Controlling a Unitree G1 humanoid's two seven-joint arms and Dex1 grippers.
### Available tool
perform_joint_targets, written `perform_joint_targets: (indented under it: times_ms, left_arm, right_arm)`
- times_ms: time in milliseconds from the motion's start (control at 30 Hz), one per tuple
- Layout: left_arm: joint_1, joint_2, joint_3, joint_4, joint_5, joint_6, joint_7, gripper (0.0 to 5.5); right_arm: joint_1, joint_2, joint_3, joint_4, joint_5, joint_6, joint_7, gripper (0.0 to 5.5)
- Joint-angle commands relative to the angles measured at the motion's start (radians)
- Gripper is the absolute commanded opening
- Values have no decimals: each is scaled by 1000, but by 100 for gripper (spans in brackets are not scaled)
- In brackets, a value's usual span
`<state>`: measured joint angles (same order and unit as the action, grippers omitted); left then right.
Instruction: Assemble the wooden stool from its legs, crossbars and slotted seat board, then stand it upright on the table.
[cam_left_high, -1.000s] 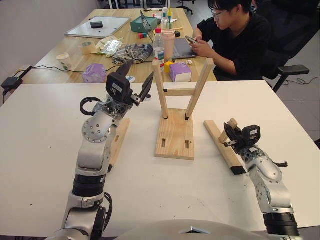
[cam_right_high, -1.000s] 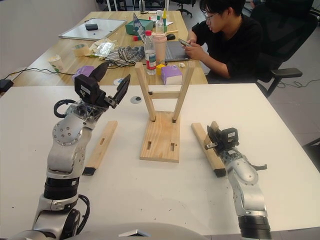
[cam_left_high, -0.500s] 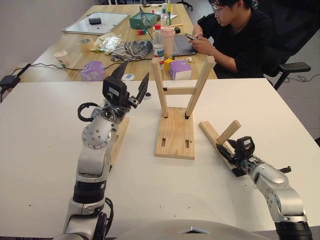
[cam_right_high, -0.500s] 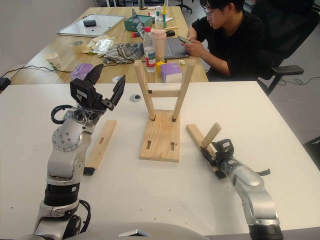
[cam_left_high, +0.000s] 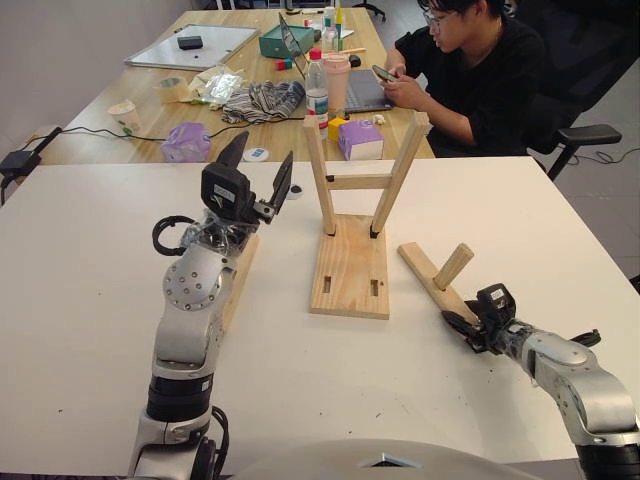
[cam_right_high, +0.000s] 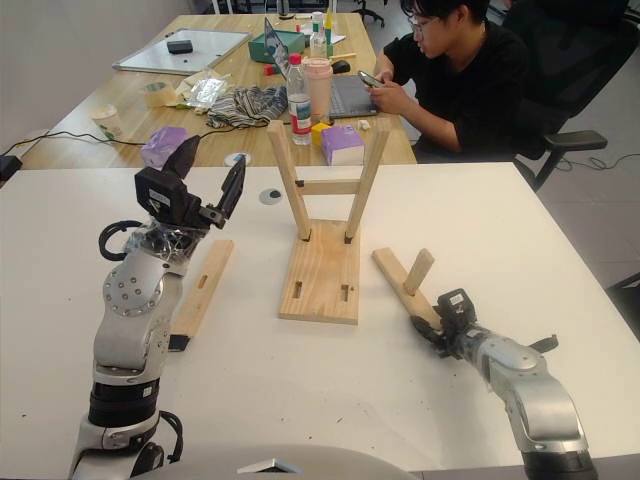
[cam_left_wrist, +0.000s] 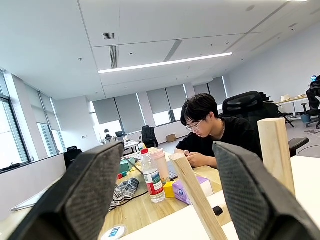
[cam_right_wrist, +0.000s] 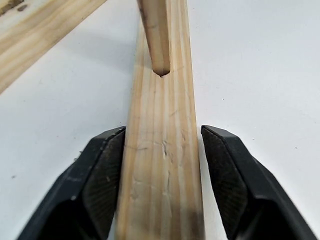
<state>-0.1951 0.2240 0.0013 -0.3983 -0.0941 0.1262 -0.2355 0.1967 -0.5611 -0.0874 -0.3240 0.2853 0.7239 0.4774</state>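
The slotted seat board (cam_left_high: 350, 270) lies flat at the table's middle. Two legs (cam_left_high: 320, 180) (cam_left_high: 400, 175) stand in its far slots, joined by a crossbar (cam_left_high: 360, 183). A loose leg (cam_right_high: 205, 285) lies under my left arm. My left gripper (cam_left_high: 265, 150) hangs open in the air above it, holding nothing. At the right lies another leg (cam_left_high: 428, 278) with a short crossbar (cam_left_high: 453, 266) sticking up from it. My right gripper (cam_left_high: 470, 322) sits open at that leg's near end. In the right wrist view its fingers (cam_right_wrist: 105, 175) flank the leg (cam_right_wrist: 162, 150).
A wooden table (cam_left_high: 150, 110) behind holds a bottle (cam_left_high: 317, 88), tissue packs, cloth and a laptop. A person sits there with a phone. A small black disc (cam_left_high: 293, 192) lies beyond the left gripper. The white table's (cam_left_high: 80, 320) near half is bare.
My right gripper has drawn back along the right-hand leg to its near end, and the leg now rests flat with its crossbar pointing up. The left gripper drifted slightly left.
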Motion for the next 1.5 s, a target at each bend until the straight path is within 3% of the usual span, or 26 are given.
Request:
perform_joint_targets:
  times_ms: [33,300,567,767,1000,1500]
  left_arm:
    - [7,3,14,-23,3,12,11,327]
    - [-11,-18,65,-41,-93,11,-2,327]
    - [-8,-80,130,-169,-648,249,-40,327]
    - [9,-37,62,-217,-980,413,-154,327]
    - [-87,-111,82,-66,-1086,374,-215,327]
    - [-194,-260,-37,83,-1012,327,-268,327]
  right_arm:
    - [-55,-1,-30,-23,30,41,1,204]
    - [-394,-83,-183,115,85,96,-5,202]
    - [-883,-251,-231,364,133,101,95,202]
    - [-1108,-260,-268,318,512,422,358,202]
    - [-1068,-232,-265,206,786,641,426,202]
    - [-985,-168,-271,136,1012,698,273,202]
